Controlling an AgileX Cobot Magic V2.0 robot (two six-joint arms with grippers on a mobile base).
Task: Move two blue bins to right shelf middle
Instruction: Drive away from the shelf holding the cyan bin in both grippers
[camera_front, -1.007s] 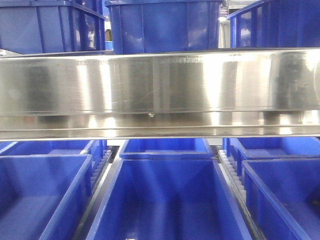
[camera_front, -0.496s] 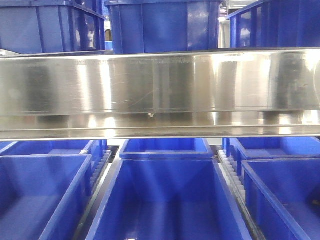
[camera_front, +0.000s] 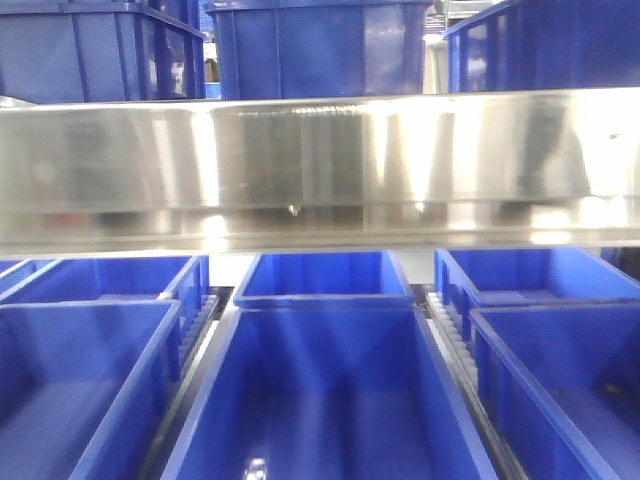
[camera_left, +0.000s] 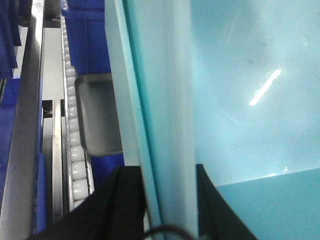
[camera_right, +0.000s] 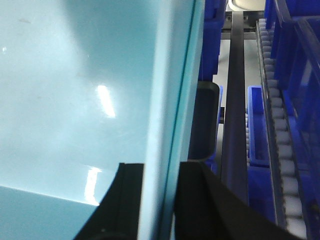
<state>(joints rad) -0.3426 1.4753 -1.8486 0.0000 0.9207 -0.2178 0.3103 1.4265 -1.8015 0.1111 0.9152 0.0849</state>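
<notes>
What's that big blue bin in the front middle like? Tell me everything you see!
The front middle bin is shiny blue plastic, open on top, and looks empty. It has a thick rim and smooth sloping walls. It sits level under the steel shelf beam, between the left bin and right bin, with the back bin behind. In the wrist views the left gripper and right gripper each pinch a side wall of another, paler blue bin.

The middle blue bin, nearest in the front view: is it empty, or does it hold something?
Empty. The middle blue bin shows only its bare, shiny floor and inner walls; nothing lies inside it.
</notes>
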